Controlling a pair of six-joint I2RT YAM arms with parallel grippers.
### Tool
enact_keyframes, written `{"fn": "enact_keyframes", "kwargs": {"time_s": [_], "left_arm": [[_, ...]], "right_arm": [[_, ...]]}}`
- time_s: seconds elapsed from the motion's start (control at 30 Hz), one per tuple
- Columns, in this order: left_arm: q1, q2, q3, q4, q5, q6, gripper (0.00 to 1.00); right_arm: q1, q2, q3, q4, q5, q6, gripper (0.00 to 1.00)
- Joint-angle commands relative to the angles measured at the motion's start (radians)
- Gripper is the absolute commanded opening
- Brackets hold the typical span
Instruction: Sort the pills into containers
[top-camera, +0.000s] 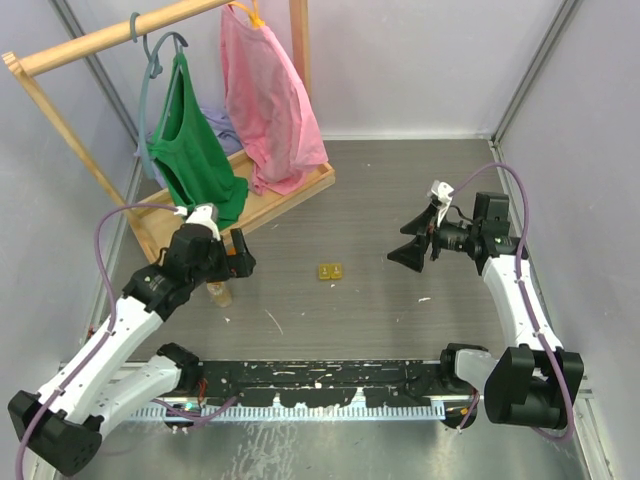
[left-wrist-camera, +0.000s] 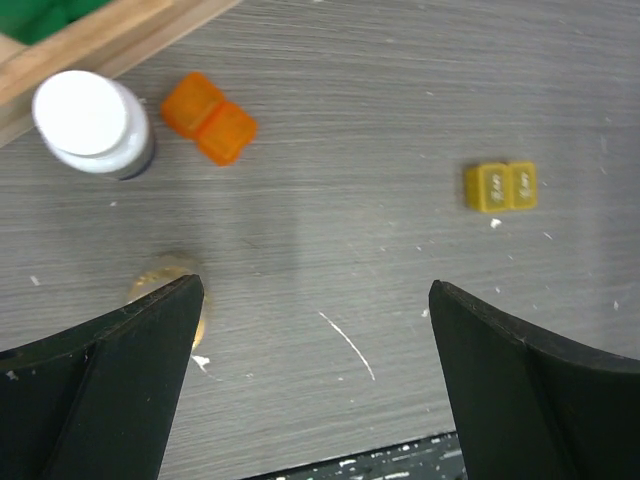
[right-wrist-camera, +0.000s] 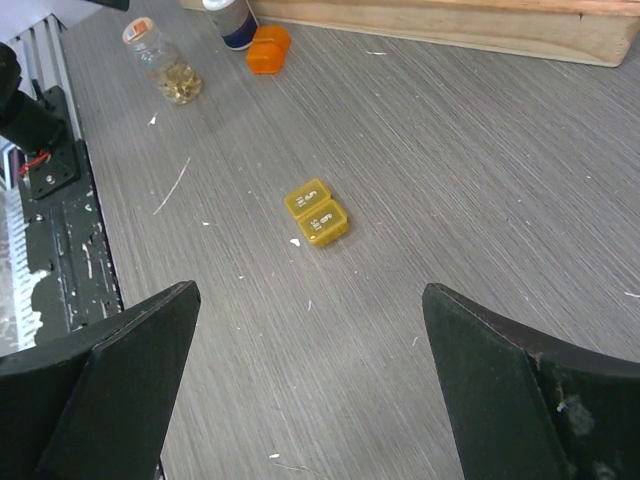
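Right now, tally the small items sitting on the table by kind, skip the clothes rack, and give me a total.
Pill boxes: 2, the yellow pill box and the orange pill box
Bottles: 2, the white-capped bottle and the clear bottle with yellowish contents
Total: 4

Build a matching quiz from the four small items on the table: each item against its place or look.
Items:
1. yellow box
2. orange box
3. bottle
4. jar

Place or look:
A. white cap
B. clear, golden bits inside
C. alone, away from the rest
D. closest to the bottle

Pairs: 1-C, 2-D, 3-A, 4-B
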Motion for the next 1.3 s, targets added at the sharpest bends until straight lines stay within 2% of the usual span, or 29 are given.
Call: {"fn": "enact_keyframes", "kwargs": {"time_s": [0.0, 0.17, 0.57, 1.27], "left_arm": [[0.088, 0.044, -0.015, 0.025, -0.006, -0.003, 0.98], [0.159, 0.087, -0.033, 0.053, -0.012, -0.021, 0.98], [0.185, 0.160, -0.050, 0.167, -0.182, 0.027, 1.00], [0.196, 0.239, -0.073, 0.213, -0.177, 0.039, 1.00]], "right_arm": [[0.006, 0.014, 0.022, -0.010, 0.009, -0.070, 1.00], [0.012, 0.022, 0.034, -0.034, 0.017, -0.088, 1.00], [0.023, 0.035, 0.035, -0.037, 0.027, -0.092, 1.00], [0.028, 0.042, 0.038, -0.044, 0.034, -0.098, 1.00]]}}
